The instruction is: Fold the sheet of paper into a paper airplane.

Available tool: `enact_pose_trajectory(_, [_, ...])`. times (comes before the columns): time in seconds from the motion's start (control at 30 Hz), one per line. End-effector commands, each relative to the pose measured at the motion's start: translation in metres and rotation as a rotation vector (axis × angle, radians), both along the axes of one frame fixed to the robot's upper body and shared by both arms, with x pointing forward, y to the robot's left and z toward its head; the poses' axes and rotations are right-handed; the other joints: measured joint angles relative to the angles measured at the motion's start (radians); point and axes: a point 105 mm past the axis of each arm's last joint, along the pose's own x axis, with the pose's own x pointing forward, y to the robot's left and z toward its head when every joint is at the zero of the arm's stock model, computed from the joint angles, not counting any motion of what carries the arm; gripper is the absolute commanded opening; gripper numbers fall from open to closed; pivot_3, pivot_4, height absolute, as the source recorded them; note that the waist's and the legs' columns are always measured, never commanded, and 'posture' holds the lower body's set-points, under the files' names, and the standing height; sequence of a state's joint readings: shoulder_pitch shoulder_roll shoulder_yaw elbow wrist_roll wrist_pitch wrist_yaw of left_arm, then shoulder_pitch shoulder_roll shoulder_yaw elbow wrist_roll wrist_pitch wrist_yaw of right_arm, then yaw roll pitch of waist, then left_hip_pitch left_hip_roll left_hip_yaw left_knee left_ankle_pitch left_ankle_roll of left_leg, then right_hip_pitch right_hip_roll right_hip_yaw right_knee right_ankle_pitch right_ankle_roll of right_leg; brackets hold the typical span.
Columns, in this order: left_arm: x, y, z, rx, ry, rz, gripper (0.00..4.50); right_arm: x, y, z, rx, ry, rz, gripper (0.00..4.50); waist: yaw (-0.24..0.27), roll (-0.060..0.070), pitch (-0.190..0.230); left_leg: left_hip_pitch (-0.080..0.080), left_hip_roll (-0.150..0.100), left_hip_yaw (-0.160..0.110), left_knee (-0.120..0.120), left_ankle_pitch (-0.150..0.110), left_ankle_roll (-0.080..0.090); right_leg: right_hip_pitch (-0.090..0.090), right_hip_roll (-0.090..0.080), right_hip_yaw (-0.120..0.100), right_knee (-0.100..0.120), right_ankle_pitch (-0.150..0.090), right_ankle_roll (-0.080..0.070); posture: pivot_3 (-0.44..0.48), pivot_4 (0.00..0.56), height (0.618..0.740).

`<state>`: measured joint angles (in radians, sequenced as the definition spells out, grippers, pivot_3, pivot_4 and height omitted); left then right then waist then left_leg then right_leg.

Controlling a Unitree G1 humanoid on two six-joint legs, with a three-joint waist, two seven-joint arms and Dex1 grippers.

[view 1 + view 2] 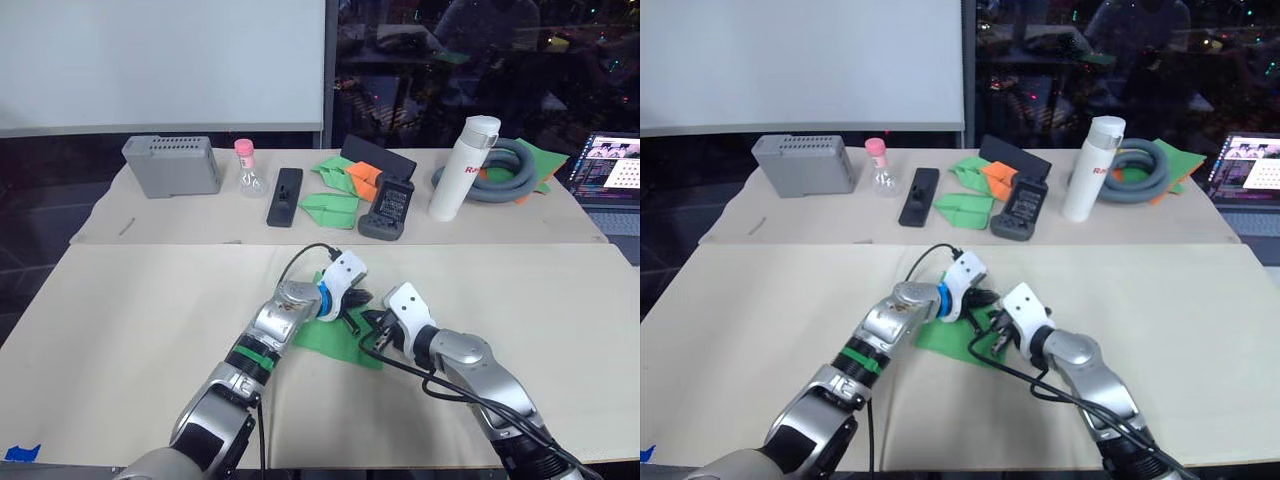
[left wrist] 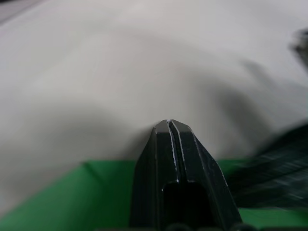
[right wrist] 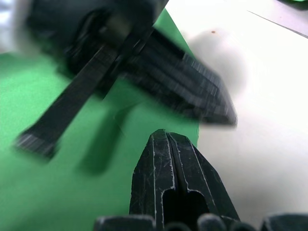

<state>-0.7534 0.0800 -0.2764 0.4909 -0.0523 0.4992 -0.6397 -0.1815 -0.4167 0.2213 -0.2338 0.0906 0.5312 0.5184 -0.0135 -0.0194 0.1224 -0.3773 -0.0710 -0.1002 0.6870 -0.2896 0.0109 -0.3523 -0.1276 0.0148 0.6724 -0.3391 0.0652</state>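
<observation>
L gripper [image 2: 169,126] fingers pressed together, tip over green sheet of paper [image 1: 335,340] | R gripper [image 3: 163,134] also closed, beside L, wrists angled inward

A beige surface [image 1: 120,320] fills the lower frame, with the sheet of paper [image 1: 335,338] lying flat near its centre. Along the upper part lie a grey box [image 1: 172,165], a small flask [image 1: 248,170], a black remote [image 1: 285,196], green folded papers [image 1: 330,207], a white bottle [image 1: 464,168] and a grey hose [image 1: 505,172].
</observation>
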Motion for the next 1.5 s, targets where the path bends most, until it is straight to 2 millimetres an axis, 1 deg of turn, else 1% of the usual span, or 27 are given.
enact_pose_trajectory(0.03, [0.02, 0.038, -0.009, 0.036, 0.012, 0.155, 0.0, -0.009, -0.012, -0.031, -0.052, 0.127, -0.046, 0.04, -0.001, 0.0, 0.0, 0.0, 0.0, 0.0, 0.0, 0.0, 0.0, 0.0, 0.0, 0.0, 0.0, 0.0, 0.0, 0.0, 0.15, 0.74])
enact_pose_trajectory(0.13, [0.025, 0.053, -0.011, 0.036, 0.012, 0.189, 0.0, -0.008, -0.012, -0.03, -0.052, 0.125, -0.048, 0.04, -0.004, 0.0, 0.0, 0.002, 0.0, 0.0, -0.001, 0.0, 0.0, 0.0, 0.0, 0.0, 0.0, 0.0, 0.0, 0.0, 0.15, 0.74])
enact_pose_trajectory(0.27, [0.023, 0.055, -0.004, -0.021, -0.003, 0.174, 0.0, -0.006, -0.012, -0.03, -0.051, 0.123, -0.048, 0.04, -0.004, -0.001, -0.001, 0.003, 0.0, 0.0, -0.002, 0.0, 0.0, 0.0, 0.0, 0.001, 0.001, 0.0, 0.0, 0.0, 0.15, 0.74])
enact_pose_trajectory(0.3, [0.023, 0.054, 0.0, -0.046, -0.012, 0.171, 0.0, -0.006, -0.011, -0.03, -0.051, 0.122, -0.046, 0.04, -0.004, -0.001, -0.001, 0.003, 0.0, 0.0, -0.002, 0.0, 0.0, 0.0, 0.0, 0.001, 0.001, 0.0, 0.0, 0.0, 0.15, 0.74])
enact_pose_trajectory(0.37, [0.024, 0.056, 0.017, -0.112, -0.049, 0.178, 0.0, -0.005, -0.008, -0.031, -0.05, 0.123, -0.038, 0.04, -0.004, -0.001, -0.001, 0.003, 0.0, 0.0, -0.002, 0.0, 0.0, -0.001, 0.0, 0.002, 0.001, 0.0, 0.0, 0.0, 0.15, 0.74])
enact_pose_trajectory(0.4, [0.024, 0.059, 0.022, -0.111, -0.069, 0.183, 0.0, -0.005, -0.007, -0.031, -0.051, 0.124, -0.034, 0.04, -0.004, -0.001, -0.001, 0.003, 0.0, 0.0, -0.002, 0.0, 0.0, -0.001, 0.0, 0.002, 0.001, 0.0, 0.0, 0.0, 0.15, 0.74])
enact_pose_trajectory(0.47, [0.023, 0.067, 0.031, -0.028, -0.147, 0.174, 0.0, -0.003, -0.004, -0.032, -0.062, 0.124, -0.028, 0.04, -0.006, -0.001, -0.001, 0.003, 0.0, 0.0, -0.002, 0.0, 0.0, -0.002, 0.0, 0.002, 0.001, 0.0, 0.0, 0.0, 0.15, 0.74])
enact_pose_trajectory(0.57, [0.019, 0.078, 0.059, -0.103, -0.168, 0.233, 0.0, 0.003, 0.002, -0.029, -0.05, 0.116, -0.025, 0.04, -0.006, -0.001, 0.0, 0.003, 0.0, 0.0, -0.003, 0.0, -0.001, -0.003, 0.0, 0.003, 0.0, 0.0, 0.0, 0.0, 0.15, 0.74])
enact_pose_trajectory(0.63, [0.016, 0.09, 0.07, -0.154, -0.152, 0.283, 0.0, 0.005, 0.005, -0.028, -0.048, 0.115, -0.021, 0.04, -0.006, -0.001, 0.0, 0.003, 0.0, 0.0, -0.003, 0.0, -0.001, -0.003, 0.0, 0.003, 0.001, 0.0, 0.0, 0.0, 0.15, 0.74])
enact_pose_trajectory(0.7, [0.013, 0.098, 0.074, -0.19, -0.12, 0.323, 0.0, 0.006, 0.006, -0.029, -0.047, 0.117, -0.017, 0.04, -0.006, -0.001, 0.0, 0.003, 0.0, 0.0, -0.003, 0.0, -0.001, -0.003, 0.0, 0.004, 0.001, 0.0, 0.0, 0.0, 0.15, 0.74])
enact_pose_trajectory(0.77, [0.005, 0.103, 0.075, -0.255, -0.043, 0.345, 0.0, 0.009, 0.009, -0.03, -0.048, 0.117, -0.01, 0.04, -0.009, -0.001, 0.0, 0.004, 0.0, 0.0, -0.004, 0.0, -0.001, -0.003, 0.0, 0.004, 0.001, 0.0, 0.0, 0.0, 0.15, 0.74])
enact_pose_trajectory(0.83, [-0.005, 0.102, 0.075, -0.323, 0.028, 0.338, 0.0, 0.012, 0.013, -0.029, -0.038, 0.114, -0.005, 0.04, -0.012, -0.001, 0.0, 0.004, 0.0, 0.0, -0.006, 0.0, -0.001, -0.003, 0.0, 0.004, 0.001, 0.0, 0.0, 0.0, 0.15, 0.74])
enact_pose_trajectory(0.93, [-0.012, 0.104, 0.074, -0.414, 0.112, 0.37, 0.82, 0.013, 0.019, -0.027, -0.028, 0.111, 0.008, 0.0, -0.013, -0.001, 0.0, 0.005, 0.0, 0.0, -0.006, 0.001, -0.001, -0.003, 0.0, 0.004, 0.001, 0.0, 0.0, 0.0, 0.15, 0.74])
enact_pose_trajectory(1.07, [-0.013, 0.111, 0.06, -0.498, 0.239, 0.451, 2.13, 0.012, 0.021, -0.028, -0.028, 0.112, 0.017, 0.0, -0.013, -0.001, -0.001, 0.005, 0.0, 0.0, -0.006, 0.001, -0.001, -0.003, 0.0, 0.005, 0.001, 0.0, 0.0, 0.0, 0.15, 0.74])
enact_pose_trajectory(1.17, [-0.01, 0.114, 0.052, -0.532, 0.293, 0.488, 2.13, 0.012, 0.02, -0.029, -0.031, 0.113, 0.017, 0.0, -0.013, -0.001, -0.001, 0.006, 0.0, 0.0, -0.007, 0.001, -0.001, -0.003, 0.0, 0.005, 0.0, 0.0, 0.0, 0.0, 0.15, 0.74])
enact_pose_trajectory(1.3, [-0.015, 0.104, 0.044, -0.541, 0.353, 0.444, 2.13, 0.012, 0.018, -0.027, -0.032, 0.107, 0.013, 0.0, -0.012, -0.001, -0.001, 0.006, 0.0, 0.0, -0.007, 0.001, -0.002, -0.003, 0.0, 0.005, 0.0, 0.0, 0.0, 0.0, 0.15, 0.74])
enact_pose_trajectory(1.37, [-0.018, 0.101, 0.035, -0.456, 0.343, 0.432, 2.13, 0.012, 0.018, -0.027, -0.033, 0.105, 0.01, 0.0, -0.012, -0.001, -0.001, 0.006, 0.0, 0.0, -0.007, 0.001, -0.002, -0.003, 0.0, 0.005, 0.0, 0.0, 0.0, 0.0, 0.15, 0.74])
enact_pose_trajectory(1.5, [-0.022, 0.098, 0.025, -0.412, 0.362, 0.417, 2.13, 0.012, 0.016, -0.026, -0.035, 0.101, 0.002, 0.0, -0.01, -0.001, -0.001, 0.006, 0.0, 0.0, -0.007, 0.001, -0.002, -0.003, 0.0, 0.006, 0.0, 0.0, 0.0, 0.0, 0.15, 0.74])
